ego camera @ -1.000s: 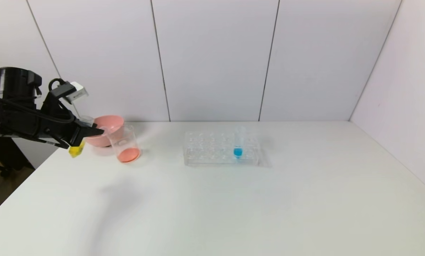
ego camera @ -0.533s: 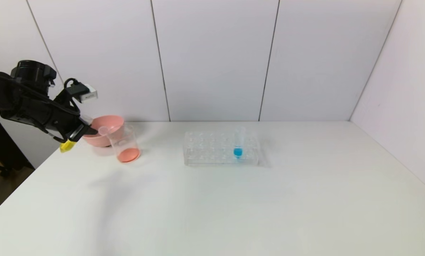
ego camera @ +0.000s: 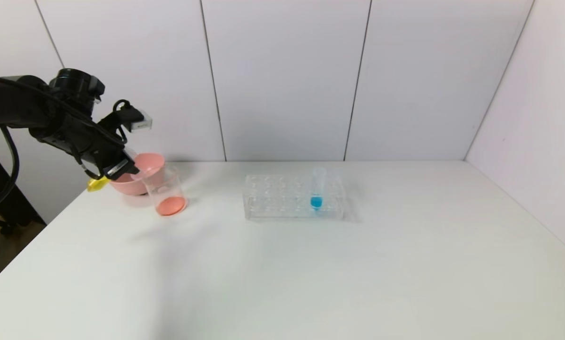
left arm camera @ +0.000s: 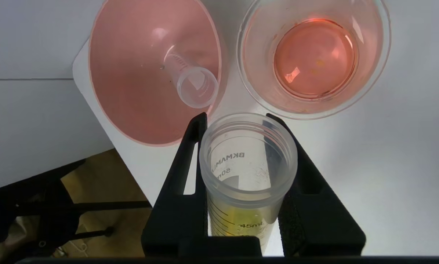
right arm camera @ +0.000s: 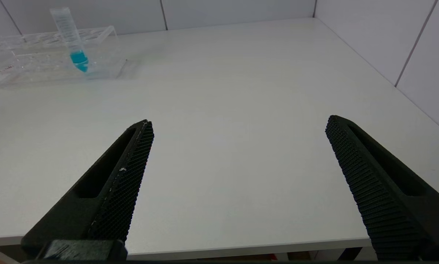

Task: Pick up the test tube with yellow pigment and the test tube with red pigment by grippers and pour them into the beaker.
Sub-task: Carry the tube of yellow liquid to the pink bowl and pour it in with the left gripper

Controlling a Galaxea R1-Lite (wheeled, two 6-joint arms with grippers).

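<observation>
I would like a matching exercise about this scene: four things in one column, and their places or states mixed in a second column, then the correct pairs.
Things:
1. yellow tube
2. blue tube
3. beaker
4. empty tube

Places or states:
A. lies in the pink bowl
B. stands in the clear rack
C. gripped in the left pincer
D. holds orange-red liquid

Pairs: 1-C, 2-B, 3-D, 4-A

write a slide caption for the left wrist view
Left gripper holds the yellow-pigment tube short of the beaker.
</observation>
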